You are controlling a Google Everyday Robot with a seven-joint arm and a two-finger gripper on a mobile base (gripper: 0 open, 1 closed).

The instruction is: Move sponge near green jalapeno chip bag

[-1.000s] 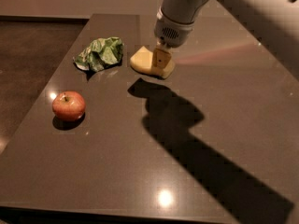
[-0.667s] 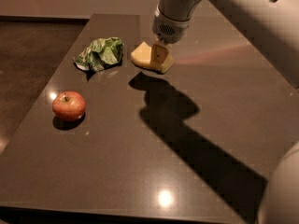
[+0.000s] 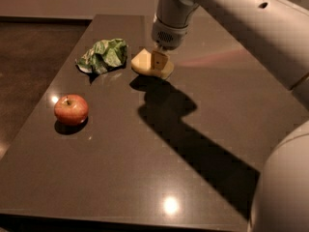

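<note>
The pale yellow sponge (image 3: 150, 65) sits low over the dark table, just right of the crumpled green jalapeno chip bag (image 3: 103, 55), with a small gap between them. My gripper (image 3: 159, 60) comes down from above and is opening at the sponge, one cream finger (image 3: 160, 60) showing against its front. The sponge's underside seems to touch or nearly touch the table.
A red apple (image 3: 71, 109) stands on the table's left side, nearer the front. The dark table (image 3: 145, 168) has its left edge close to the apple and bag. My arm stretches in from the upper right and casts a long shadow across the middle.
My gripper has carried the sponge a little to the left, closer to the chip bag. The apple and bag have not moved.
</note>
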